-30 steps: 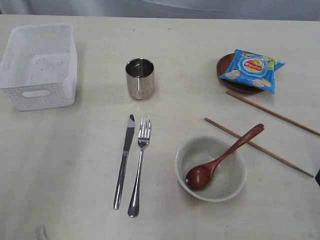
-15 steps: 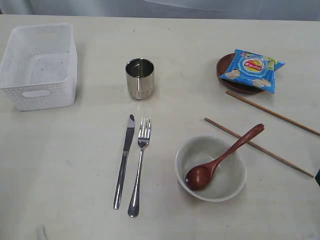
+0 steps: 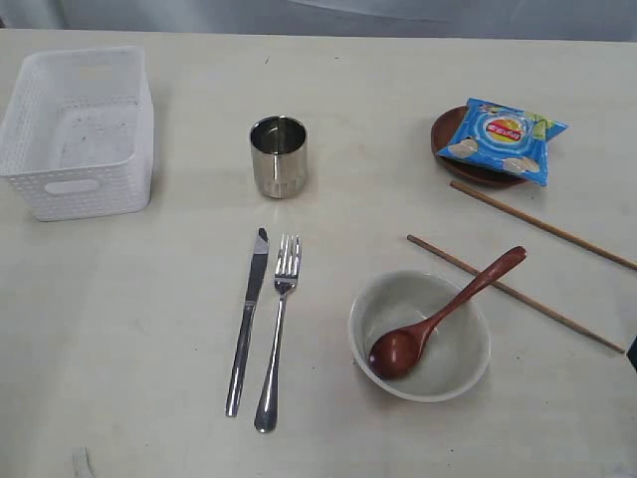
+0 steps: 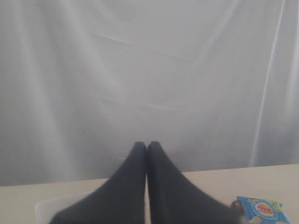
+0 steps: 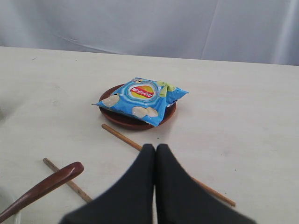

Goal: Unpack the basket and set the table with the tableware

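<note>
The white basket (image 3: pixel 78 129) stands empty at the far left of the table (image 3: pixel 149 299). A steel cup (image 3: pixel 278 156) is upright near the middle. In front of it a knife (image 3: pixel 247 321) and a fork (image 3: pixel 278 334) lie side by side. The wooden spoon (image 3: pixel 438 317) rests in the off-white bowl (image 3: pixel 458 363). Two chopsticks (image 3: pixel 513 292) (image 3: pixel 542 225) lie slanted at the right. The dark plate (image 3: pixel 478 171) carries a blue chip bag (image 3: pixel 503 139). My left gripper (image 4: pixel 147 145) is shut and empty, raised above the table. My right gripper (image 5: pixel 155 148) is shut and empty over a chopstick (image 5: pixel 121 136), short of the plate (image 5: pixel 135 120).
A grey curtain (image 4: pixel 149 70) hangs behind the table's far edge. In the right wrist view the chip bag (image 5: pixel 140 99) covers most of the plate, and the spoon's handle (image 5: pixel 44 186) crosses the second chopstick (image 5: pixel 70 184).
</note>
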{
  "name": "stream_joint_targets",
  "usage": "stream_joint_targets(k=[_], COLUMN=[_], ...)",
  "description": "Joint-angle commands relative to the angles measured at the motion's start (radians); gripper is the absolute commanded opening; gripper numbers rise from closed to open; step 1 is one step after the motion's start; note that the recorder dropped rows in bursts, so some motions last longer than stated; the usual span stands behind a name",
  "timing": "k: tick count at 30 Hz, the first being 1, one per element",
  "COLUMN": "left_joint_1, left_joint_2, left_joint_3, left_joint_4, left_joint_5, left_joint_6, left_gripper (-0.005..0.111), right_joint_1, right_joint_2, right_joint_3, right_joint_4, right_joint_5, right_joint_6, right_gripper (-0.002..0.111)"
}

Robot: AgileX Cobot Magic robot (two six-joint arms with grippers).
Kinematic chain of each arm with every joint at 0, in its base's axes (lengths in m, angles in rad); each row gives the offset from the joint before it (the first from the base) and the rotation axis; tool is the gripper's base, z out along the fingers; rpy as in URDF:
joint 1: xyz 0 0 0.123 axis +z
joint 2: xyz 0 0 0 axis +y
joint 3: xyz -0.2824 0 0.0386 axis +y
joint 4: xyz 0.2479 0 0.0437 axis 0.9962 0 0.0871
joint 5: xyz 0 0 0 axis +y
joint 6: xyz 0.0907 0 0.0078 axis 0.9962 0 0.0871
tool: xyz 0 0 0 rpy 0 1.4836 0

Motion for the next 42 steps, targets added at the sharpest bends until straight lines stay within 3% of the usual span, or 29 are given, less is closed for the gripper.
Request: stream_joint_targets(k=[1, 10, 19, 25, 34, 42], left_joint_1=[0.004, 0.018, 0.221, 0.3, 0.317, 0.317], left_joint_2=[-0.005, -0.005, -0.005, -0.017, -0.134, -0.177], left_joint_3=[0.006, 0.009, 0.16, 0.242, 0.455, 0.594], left_joint_4=[0.0, -0.184, -0.297, -0.31, -0.304, -0.304], left_joint_5=[-0.002, -0.003, -0.193, -0.224, -0.374, -0.375], left_joint_6=[0.007, 0.33, 0.33, 0.33, 0.33, 0.33], left_gripper=[0.0, 0.0, 0.0, 0.0, 0.0, 0.0], right_joint_1=[0.002, 0.002, 0.002, 0.002, 0.002, 0.002], right_joint_2=[-0.005, -0.005, -0.005, -0.005, -0.005, -0.005], right_joint_3=[0.003, 0.003, 0.003, 0.003, 0.003, 0.003], right_joint_4=[-0.008, -0.008, -0.008, -0.008, -0.008, -0.008], right_joint_5=[-0.003, -0.003, -0.003, -0.003, -0.003, -0.003], right_joint_6=[0.001, 0.001, 0.001, 0.001, 0.001, 0.001], right_gripper=[0.0, 0.0, 0.0, 0.0, 0.0, 0.0])
